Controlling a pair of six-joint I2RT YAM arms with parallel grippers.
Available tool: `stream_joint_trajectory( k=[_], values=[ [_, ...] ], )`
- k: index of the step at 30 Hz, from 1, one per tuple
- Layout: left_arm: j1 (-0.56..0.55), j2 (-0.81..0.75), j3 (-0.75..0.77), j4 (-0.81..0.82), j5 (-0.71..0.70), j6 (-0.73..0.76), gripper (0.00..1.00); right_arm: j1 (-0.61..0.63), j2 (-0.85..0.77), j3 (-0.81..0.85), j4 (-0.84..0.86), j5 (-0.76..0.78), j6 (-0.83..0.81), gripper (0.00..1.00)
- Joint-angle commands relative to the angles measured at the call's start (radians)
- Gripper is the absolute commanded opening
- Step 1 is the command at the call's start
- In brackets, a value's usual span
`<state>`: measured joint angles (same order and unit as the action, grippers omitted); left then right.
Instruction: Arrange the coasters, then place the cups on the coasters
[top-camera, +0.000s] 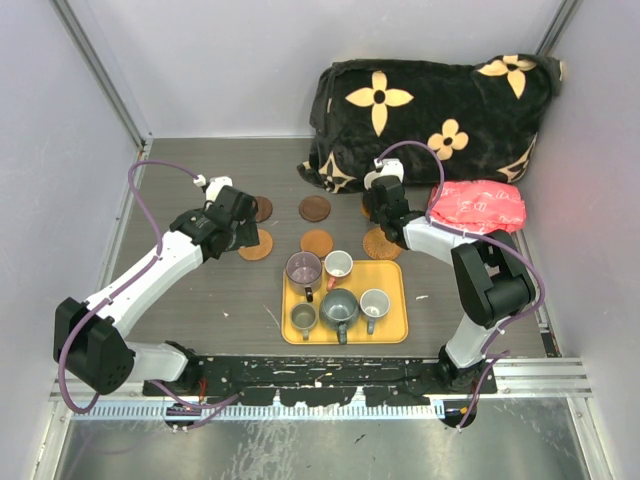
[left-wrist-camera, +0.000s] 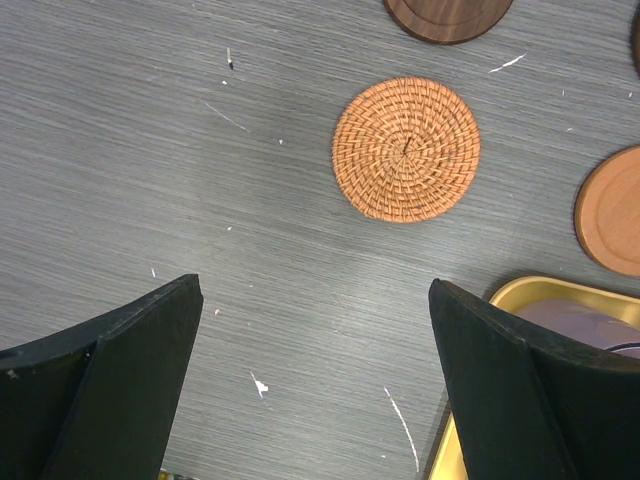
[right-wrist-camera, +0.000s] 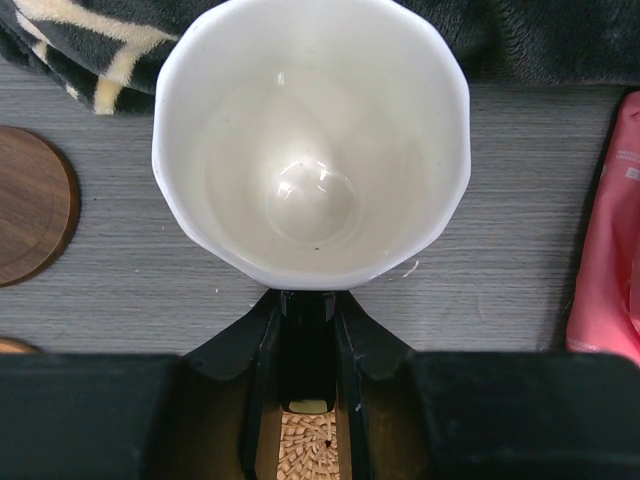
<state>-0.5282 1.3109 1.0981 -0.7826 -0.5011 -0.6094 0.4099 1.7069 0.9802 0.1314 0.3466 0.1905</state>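
Note:
A cup with a cream inside (right-wrist-camera: 310, 140) is held by its dark handle (right-wrist-camera: 307, 330) in my right gripper (right-wrist-camera: 307, 305), which is shut on it, near the blanket's edge. A wicker coaster (right-wrist-camera: 308, 445) shows between the fingers below. In the top view the right gripper (top-camera: 384, 203) stands just beyond that wicker coaster (top-camera: 381, 243), and the cup is hidden under it. My left gripper (left-wrist-camera: 315, 295) is open and holds nothing, over bare table near another wicker coaster (left-wrist-camera: 406, 148). Dark brown coasters (top-camera: 315, 208) (top-camera: 262, 208) and an orange-brown one (top-camera: 317, 243) lie flat. The purple cup (top-camera: 303, 268), the white one (top-camera: 338, 264), grey ones (top-camera: 338, 308) (top-camera: 374, 303) and the olive one (top-camera: 303, 317) stand on the tray.
The yellow tray (top-camera: 392, 275) sits at the near middle, its corner (left-wrist-camera: 530, 292) beside my left gripper's right finger. A black flowered blanket (top-camera: 430, 110) fills the back right. A pink packet (top-camera: 478, 205) lies right of the right arm.

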Motion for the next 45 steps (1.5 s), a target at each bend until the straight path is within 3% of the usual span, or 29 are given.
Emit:
stream_joint_trajectory(
  k=[1, 13, 31, 39, 45],
  values=[
    [0.001, -0.012, 0.032, 0.012, -0.014, 0.002, 0.98, -0.003, -0.019, 0.05, 0.053, 0.036, 0.017, 0.28],
    [0.0, -0.021, 0.026, 0.014, -0.014, -0.001, 0.98, -0.003, -0.024, 0.058, 0.04, 0.037, 0.026, 0.4],
    [0.0, -0.024, 0.013, 0.026, -0.006, -0.007, 0.98, 0.008, -0.135, 0.002, -0.007, 0.034, 0.07, 0.47],
    [0.0, -0.033, 0.014, 0.028, -0.016, -0.001, 0.98, 0.033, -0.25, 0.0, -0.147, 0.032, 0.117, 0.46],
    [0.001, -0.034, 0.01, 0.029, -0.027, 0.009, 0.98, 0.099, -0.387, 0.009, -0.373, 0.033, 0.16, 0.46]
  ],
)
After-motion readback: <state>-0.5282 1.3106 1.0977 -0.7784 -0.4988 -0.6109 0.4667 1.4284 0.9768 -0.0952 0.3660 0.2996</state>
